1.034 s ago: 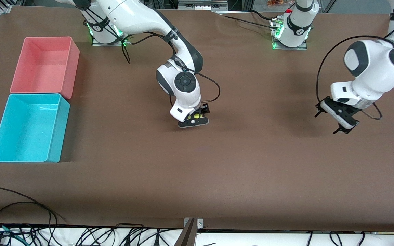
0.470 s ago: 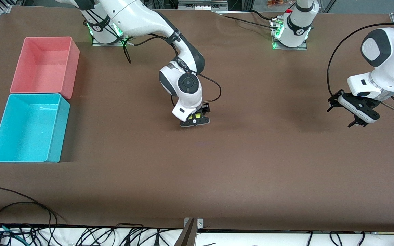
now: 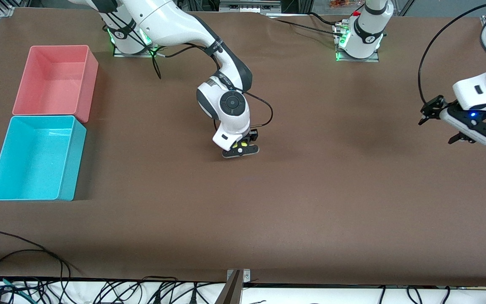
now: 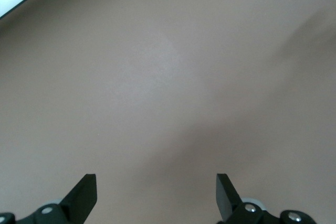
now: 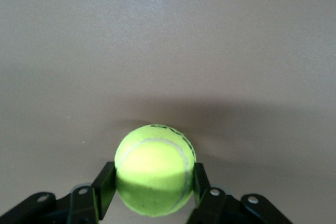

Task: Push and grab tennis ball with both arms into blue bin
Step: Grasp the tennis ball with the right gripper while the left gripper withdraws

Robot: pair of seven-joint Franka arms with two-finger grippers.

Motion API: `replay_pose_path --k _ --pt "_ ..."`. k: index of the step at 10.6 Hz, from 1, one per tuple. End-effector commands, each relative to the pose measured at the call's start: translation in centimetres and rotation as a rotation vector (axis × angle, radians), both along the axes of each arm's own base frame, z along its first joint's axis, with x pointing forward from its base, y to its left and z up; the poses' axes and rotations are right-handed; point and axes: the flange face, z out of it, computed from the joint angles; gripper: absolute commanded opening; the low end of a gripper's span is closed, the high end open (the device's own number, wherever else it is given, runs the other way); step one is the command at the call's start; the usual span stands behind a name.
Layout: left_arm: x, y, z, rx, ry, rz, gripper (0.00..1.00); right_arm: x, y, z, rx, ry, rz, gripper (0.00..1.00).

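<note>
1. The tennis ball [image 5: 155, 169] is clamped between the two fingers [image 5: 104, 186] of the right gripper [image 3: 240, 148]; both pads are pressed against its sides in the right wrist view.
2. In the front view only a sliver of the ball [image 3: 241, 144] is seen under the gripper body, low at the brown table [image 3: 268, 202], near the middle of it. Whether the ball is touching the table cannot be told.
3. The right arm [image 3: 226, 105] is reached out from its base at the top of the front view, wrist bent down over the ball.
4. The left gripper [image 3: 441, 122] is held up in the air over the left arm's end of the table, well apart from the ball.
5. Its fingers [image 4: 84, 195] are spread wide in the left wrist view, nothing between them, only bare table seen below.
6. The blue bin [image 3: 72, 160] is set at the right arm's end of the table, well apart from the ball, nothing seen inside it.
7. A pink bin [image 3: 87, 80] is placed just beside the blue one, farther from the front camera, short walls touching or nearly so.
8. Black cables [image 3: 23, 253] are seen along the table edge nearest the front camera.
</note>
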Motion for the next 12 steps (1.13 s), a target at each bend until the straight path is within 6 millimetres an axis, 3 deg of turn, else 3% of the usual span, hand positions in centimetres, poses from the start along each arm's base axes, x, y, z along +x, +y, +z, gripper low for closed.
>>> replay_pose_path --k 1,2,4,6,9,10,12 --pt "-0.9 0.2 4.0 0.05 0.028 0.015 1.0 0.3 0.4 -0.3 -0.006 -0.02 0.002 0.06" --pt "-1.1 0.3 5.3 0.054 0.033 0.017 1.0 0.4 0.2 -0.3 -0.009 -0.021 0.004 0.0" --pt "-1.4 0.3 7.5 0.064 0.055 0.045 1.0 1.3 -0.6 0.6 -0.014 -0.021 -0.003 0.0" --pt "-1.6 -1.0 8.9 0.088 0.074 0.105 1.0 2.4 -2.8 2.9 -0.065 0.029 -0.025 0.0" --pt "-2.3 -1.6 11.0 0.098 0.097 0.217 1.0 3.9 -5.3 10.8 -0.119 0.06 -0.012 0.0" --pt "-2.6 -1.8 12.1 0.097 0.109 0.308 1.0 4.6 -7.0 14.4 -0.118 0.039 -0.031 0.0" --pt "-3.5 -2.7 13.4 0.096 0.154 0.48 1.0 6.6 -12.0 18.0 -0.159 0.052 -0.017 0.0"
